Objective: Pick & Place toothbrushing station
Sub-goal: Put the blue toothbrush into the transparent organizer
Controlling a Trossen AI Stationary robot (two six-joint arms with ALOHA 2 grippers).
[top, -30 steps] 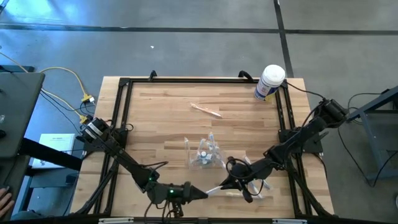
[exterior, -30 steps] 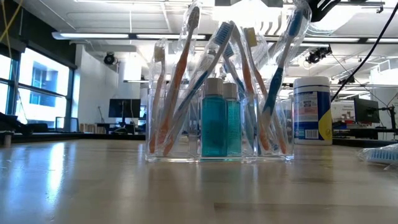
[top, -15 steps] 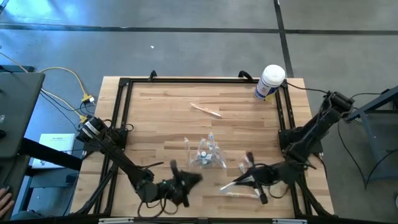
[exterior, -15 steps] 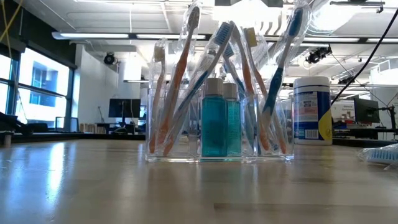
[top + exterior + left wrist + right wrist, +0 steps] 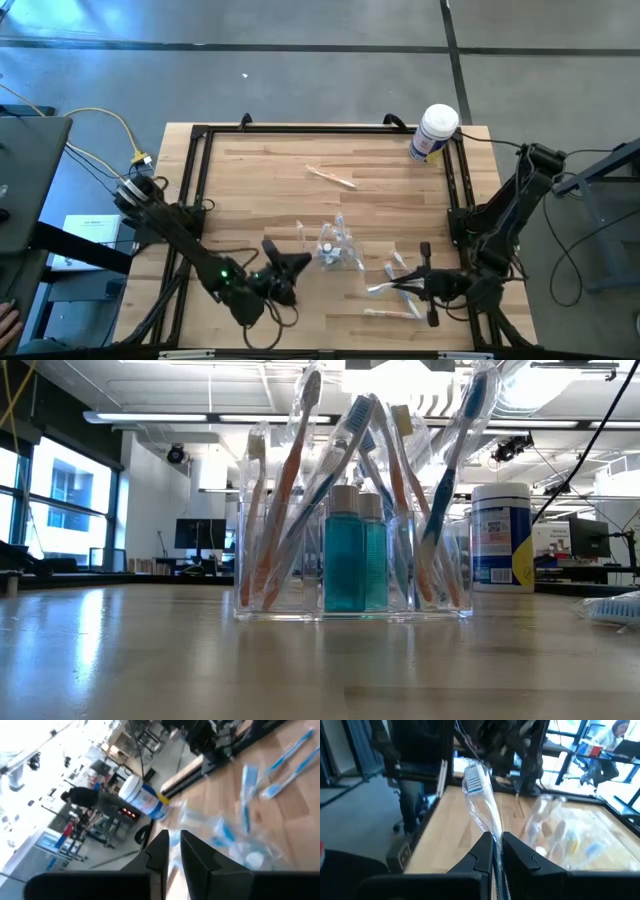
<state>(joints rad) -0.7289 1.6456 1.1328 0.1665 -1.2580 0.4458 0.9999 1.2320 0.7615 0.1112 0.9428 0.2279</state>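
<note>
Left gripper (image 5: 285, 268), dark and two-fingered, sits at the near edge of the pale wooden table (image 5: 260, 190) with its fingers (image 5: 161, 851) drawn almost together and nothing between them. A second ago it lay lower and more toward the middle of that near edge; it has since swung up and now points at the toothbrushing station (image 5: 330, 245), a small colourless see-through plastic holder just to its right. The low view shows the holder upright, packed with wrapped toothbrushes and two little teal bottles (image 5: 356, 550).

Beyond the holder, farther right, the right gripper (image 5: 405, 285) pinches a blue wrapped toothbrush (image 5: 481, 795) in clear film. It has pulled back toward the right edge, away from the middle where the two grippers were close together a second ago. Three more wrapped brushes (image 5: 395, 312) lie on the wood beside it.

Well beyond both, an orange toothbrush (image 5: 331, 177) rests alone, and a white cylindrical tub with a blue label (image 5: 434, 132) stands at the far right corner.

The grippers have parted, so I judge a handover finished or abandoned; the held brush has not yet reached the holder, and that placing looks like the step ahead.
</note>
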